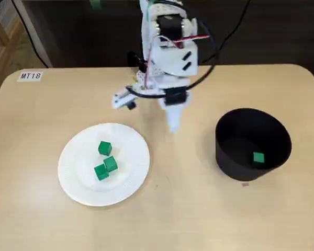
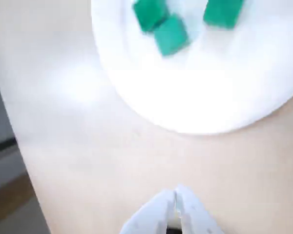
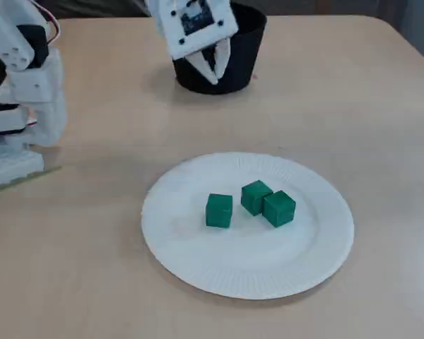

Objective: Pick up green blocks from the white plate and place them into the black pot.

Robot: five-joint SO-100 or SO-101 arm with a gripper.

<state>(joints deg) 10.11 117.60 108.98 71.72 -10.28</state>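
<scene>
- Table point(image 1: 188, 219), pale and wood-coloured, filled most of both fixed views and carried everything else.
- White arm point(image 1: 172, 57) rose from the far side of the table in a fixed view and leaned over the bare stretch between the plate and the pot.
- White plate point(image 1: 73, 172), with a ribbed rim, lay flat to the left of the arm in that view. It sat nearest the camera in the other fixed view point(image 3: 311, 261) and filled the top of the wrist view point(image 2: 210, 97).
- Black pot point(image 1: 240, 162) stood upright to the right, well apart from the plate.
- Gripper point(image 1: 172, 125) hung over the table between the plate and the pot, pointing down. Its jaws were pressed together with nothing between them. The wrist view point(image 2: 175, 197) showed the two white tips meeting over bare tabletop, short of the plate's rim.
- Three green blocks rested on the plate: one point(image 3: 219, 210) stood alone, near a pair point(image 3: 255, 197) point(image 3: 279, 208) that touched each other.
- A fourth green block point(image 1: 258, 158) lay on the floor of the pot.
- Small label point(image 1: 30, 76) reading MT18 was stuck near the table's far left corner.
</scene>
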